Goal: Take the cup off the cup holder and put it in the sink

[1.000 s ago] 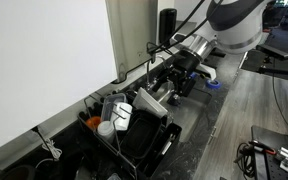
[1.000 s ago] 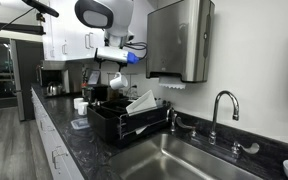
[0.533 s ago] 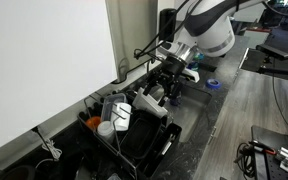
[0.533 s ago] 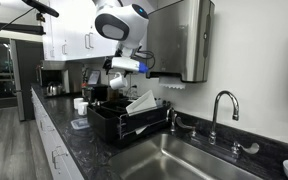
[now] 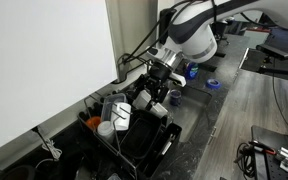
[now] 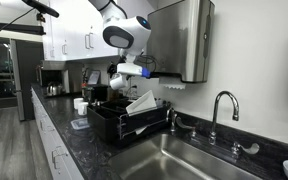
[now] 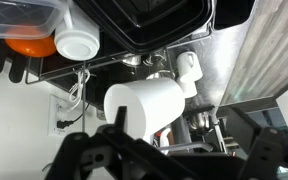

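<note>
The black two-fingered gripper [image 5: 150, 99] has swung in from the side, closer above the large black wire dish rack [image 5: 152, 140], jaws spread wide and empty; the small white cup [image 7: 144, 105] rests in that rack, untouched

We are counting four white cups [image 7: 144, 105], one black wire rack [image 5: 149, 140], one steel sink [image 6: 184, 160] and one faucet [image 6: 214, 118]. We are also counting one clear tub [image 7: 24, 12] and one orange item [image 7: 29, 45]. We are seeing one metal wall dispenser [image 6: 179, 40] and one robot arm [image 5: 189, 35].
</note>
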